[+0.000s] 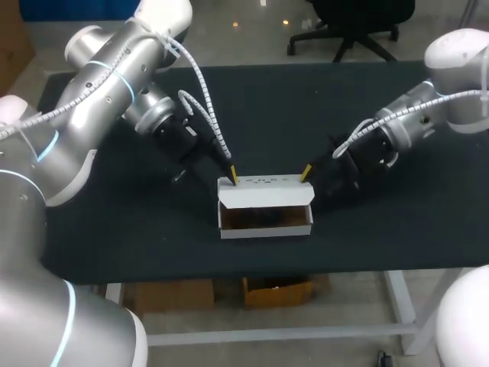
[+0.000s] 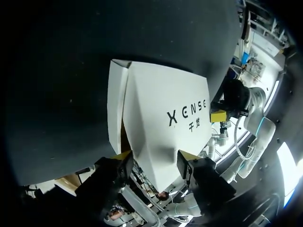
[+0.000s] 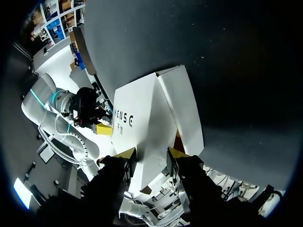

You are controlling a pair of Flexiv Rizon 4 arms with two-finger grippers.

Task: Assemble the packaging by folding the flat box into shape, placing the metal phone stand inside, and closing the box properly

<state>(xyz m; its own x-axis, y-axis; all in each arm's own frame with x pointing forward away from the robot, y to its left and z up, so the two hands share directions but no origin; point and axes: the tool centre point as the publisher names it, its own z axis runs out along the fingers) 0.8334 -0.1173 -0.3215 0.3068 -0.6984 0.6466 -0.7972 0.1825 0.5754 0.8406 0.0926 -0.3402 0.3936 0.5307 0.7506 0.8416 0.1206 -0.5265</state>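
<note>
The white box (image 1: 266,205) sits on the black table (image 1: 130,237), lid (image 1: 263,181) raised; my left jaws and right jaws straddle its two ends, and I cannot tell whether they grip it

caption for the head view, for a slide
Left gripper and right gripper hold opposite ends of the open white box on the black table.

Robot lab: left arm (image 1: 99,84), right arm (image 1: 428,107) at black table (image 1: 275,99).

A line of black capital letters (image 2: 187,112), with two smaller characters set beneath it, is being displayed on the lid panel of the white box (image 2: 147,90); it is not being transcribed here.
</note>
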